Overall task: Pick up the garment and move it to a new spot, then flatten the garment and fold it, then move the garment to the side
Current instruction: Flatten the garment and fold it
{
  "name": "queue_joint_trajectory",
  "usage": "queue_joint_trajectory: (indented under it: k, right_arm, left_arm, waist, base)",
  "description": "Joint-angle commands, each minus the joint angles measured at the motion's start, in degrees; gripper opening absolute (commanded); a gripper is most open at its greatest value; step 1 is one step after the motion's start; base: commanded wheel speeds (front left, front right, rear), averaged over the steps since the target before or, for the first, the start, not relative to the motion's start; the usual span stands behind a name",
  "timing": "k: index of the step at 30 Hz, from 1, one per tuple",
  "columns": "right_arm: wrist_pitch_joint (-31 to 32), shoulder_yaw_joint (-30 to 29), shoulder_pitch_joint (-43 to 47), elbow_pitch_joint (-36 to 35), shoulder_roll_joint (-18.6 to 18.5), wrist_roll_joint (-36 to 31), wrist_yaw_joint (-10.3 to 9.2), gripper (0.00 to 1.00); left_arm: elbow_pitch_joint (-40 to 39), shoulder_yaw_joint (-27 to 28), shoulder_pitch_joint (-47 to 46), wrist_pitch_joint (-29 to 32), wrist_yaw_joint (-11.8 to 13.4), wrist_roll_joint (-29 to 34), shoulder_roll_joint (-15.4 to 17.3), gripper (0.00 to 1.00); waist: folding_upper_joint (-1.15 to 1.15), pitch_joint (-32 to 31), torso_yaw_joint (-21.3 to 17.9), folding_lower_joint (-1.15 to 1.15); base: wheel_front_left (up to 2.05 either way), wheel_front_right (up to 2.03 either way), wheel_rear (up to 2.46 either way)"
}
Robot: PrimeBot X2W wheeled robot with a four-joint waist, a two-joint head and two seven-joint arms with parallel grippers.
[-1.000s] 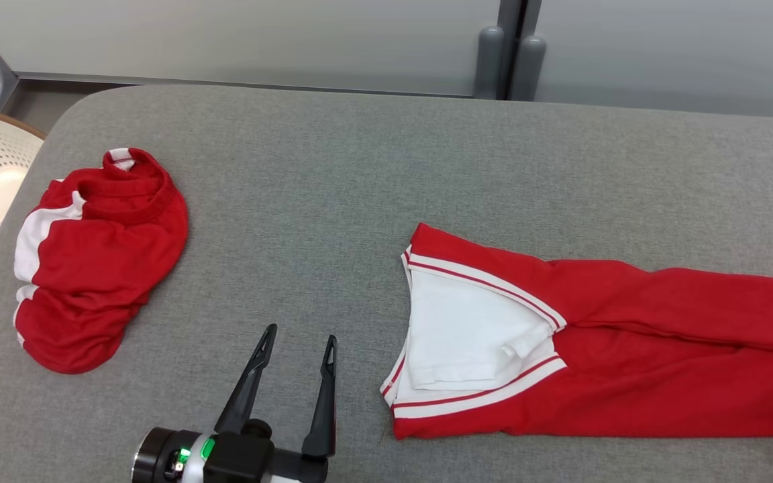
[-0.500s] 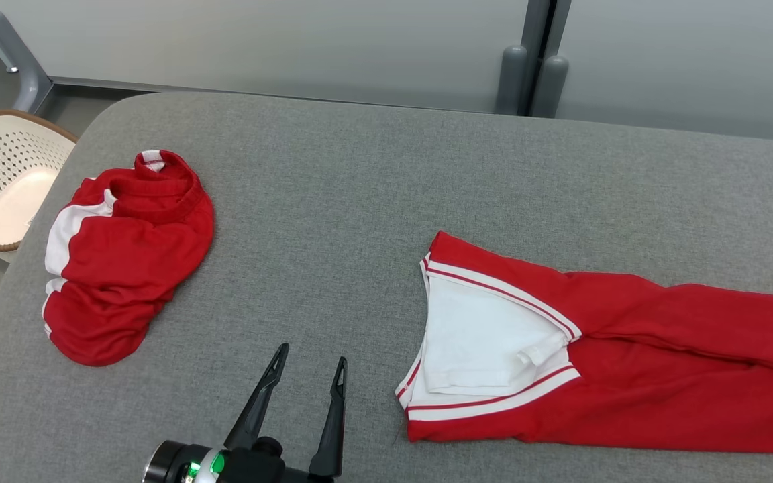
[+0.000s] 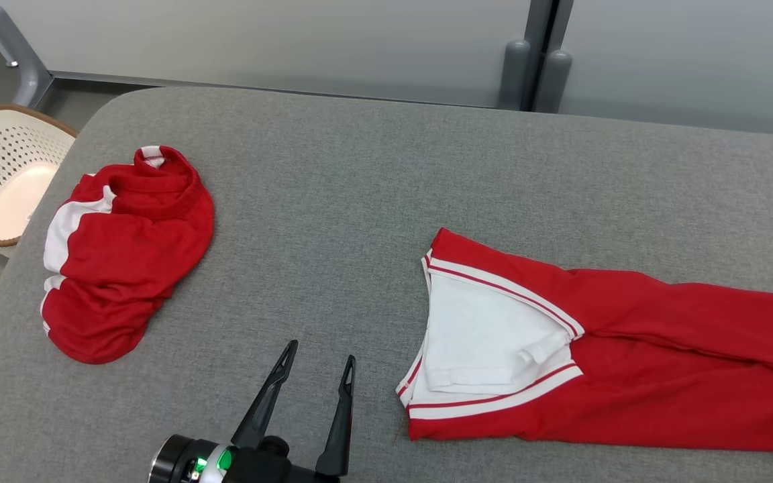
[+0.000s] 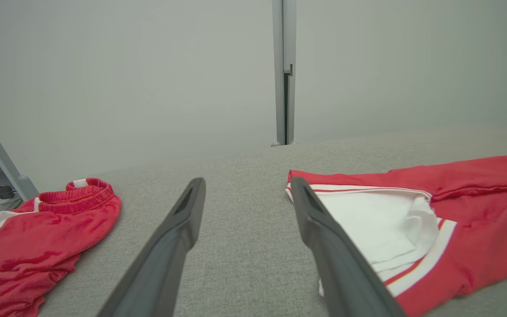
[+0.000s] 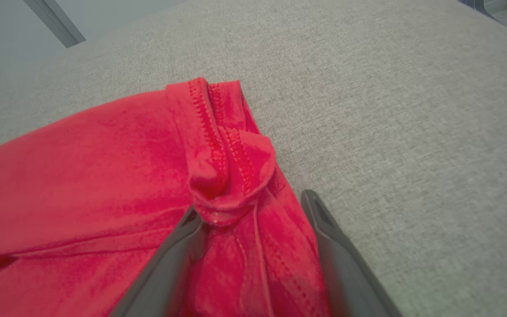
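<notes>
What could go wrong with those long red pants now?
1. The right fingers stand open at the bunched hem of the red trousers; they might pinch just one layer, leaving the leg twisted.
2. The left fingers hover over the grey table, beside the waistband; a one-ended lift could drag the cloth crooked.

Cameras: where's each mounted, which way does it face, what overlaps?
Head view: on the head, looking forward and down at the table, bunched red garment left, red trousers right; left gripper at bottom edge, open.
Left wrist view: on the left wrist, looking low across the table toward the wall, past its own fingers.
Right wrist view: on the right wrist, looking down at a trouser hem; right gripper open over it.
Shared: head and left wrist views both show both garments.
</notes>
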Motion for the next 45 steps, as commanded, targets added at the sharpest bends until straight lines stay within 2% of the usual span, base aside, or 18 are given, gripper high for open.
queue_joint_trajectory:
  k: [1, 2, 3, 4, 5, 8, 19, 24, 30, 33, 36, 37, 40, 45]
  right_arm:
    - [1.86, 0.58, 0.76, 1.4, 1.55, -0.37, -0.16, 1.0]
    - [2.46, 0.71, 0.47, 1.98, 2.07, -0.55, -0.17, 1.0]
    - [2.98, 0.88, 0.22, 2.41, 2.58, -0.67, -0.17, 0.44]
    - [3.31, 1.11, 0.05, 2.55, 2.83, -0.79, -0.17, 0.14]
    - [3.39, 1.26, -0.29, 2.49, 2.91, -0.99, -0.17, 0.0]
    - [1.46, 0.78, -0.99, 2.29, 1.08, -1.54, -0.31, 0.0]
    - [-2.87, -0.7, -8.93, 2.38, -11.42, -9.1, -0.15, 0.0]
    - [-3.16, -0.6, -13.13, -2.67, -12.96, -14.74, -0.15, 0.0]
    - [-0.56, -1.87, -13.21, -13.5, -8.51, -22.1, -0.15, 0.0]
    - [2.65, -4.52, -10.66, -20.55, -4.96, -27.49, -0.15, 0.0]
    - [7.61, -8.06, -6.6, -30.74, 0.23, -33.59, -0.12, 0.0]
    - [7.61, -8.06, -6.6, -30.74, 0.23, -33.59, -0.12, 0.0]
    - [14.02, -11.32, -0.85, -43.35, 5.74, -39.5, -0.14, 0.0]
    - [24.81, -12.21, 8.51, -62.75, 14.53, -45.96, -0.15, 0.0]
  left_arm:
    - [0.06, 0.3, 0.06, -0.27, -0.42, 0.47, 0.1, 1.0]
    - [0.08, 0.44, -0.13, -0.27, -0.67, 0.76, -0.09, 1.0]
    - [0.09, 0.58, -0.3, -0.27, -0.82, 1.0, -0.28, 1.0]
    - [0.08, 0.75, -0.47, -0.27, -1.04, 1.23, -0.44, 1.0]
    - [0.02, 1.0, -0.65, -0.26, -1.01, 1.47, -0.55, 1.0]
    - [-0.46, 1.58, -1.08, -0.26, -1.24, 1.9, -1.01, 1.0]
    - [0.04, 2.88, -2.55, -0.2, -3.08, 3.57, -2.22, 1.0]
    - [0.3, 3.52, -2.4, -0.2, -3.23, 3.77, -2.55, 1.0]
    - [0.75, 3.84, -1.95, -0.2, -3.89, 3.95, -2.83, 1.0]
    - [1.14, 3.85, -1.62, -0.2, -4.29, 4.07, -2.93, 1.0]
    - [1.18, 3.98, -1.32, -0.2, -4.57, 4.19, -3.08, 1.0]
    - [1.18, 3.98, -1.32, -0.2, -4.57, 4.19, -3.08, 1.0]
    - [1.2, 4.15, -0.98, -0.19, -4.87, 4.15, -3.21, 1.0]
    - [1.6, 4.14, -0.82, -0.19, -5.41, 3.83, -3.63, 1.0]
  waist:
    - [0.0, 0.39, -0.29, 0.0]
    - [0.0, 0.59, -0.43, 0.0]
    - [0.0, 0.79, -0.56, 0.0]
    - [0.0, 1.01, -0.71, 0.0]
    - [0.0, 1.29, -0.94, 0.0]
    - [0.0, 2.13, -1.82, 0.0]
    - [0.0, 3.34, -7.31, 0.0]
    - [0.0, 2.86, -9.44, 0.0]
    - [0.0, 1.85, -10.47, 0.0]
    - [0.0, 1.0, -10.01, 0.0]
    - [0.0, 0.31, -9.06, 0.0]
    - [0.0, 0.31, -9.06, 0.0]
    - [0.0, -0.1, -7.82, 0.0]
    - [0.0, -0.37, -5.35, 0.0]
  base:
    - [0.0, 0.0, 0.0]
    - [0.0, 0.0, 0.0]
    - [0.0, 0.0, 0.0]
    - [0.0, 0.0, 0.0]
    - [0.0, 0.0, 0.0]
    - [0.0, 0.0, 0.0]
    - [0.0, 0.0, 0.0]
    - [0.0, 0.0, 0.0]
    - [0.0, 0.0, 0.0]
    - [0.0, 0.0, 0.0]
    - [0.0, 0.0, 0.0]
    - [0.0, 0.0, 0.0]
    - [0.0, 0.0, 0.0]
    - [0.0, 0.0, 0.0]
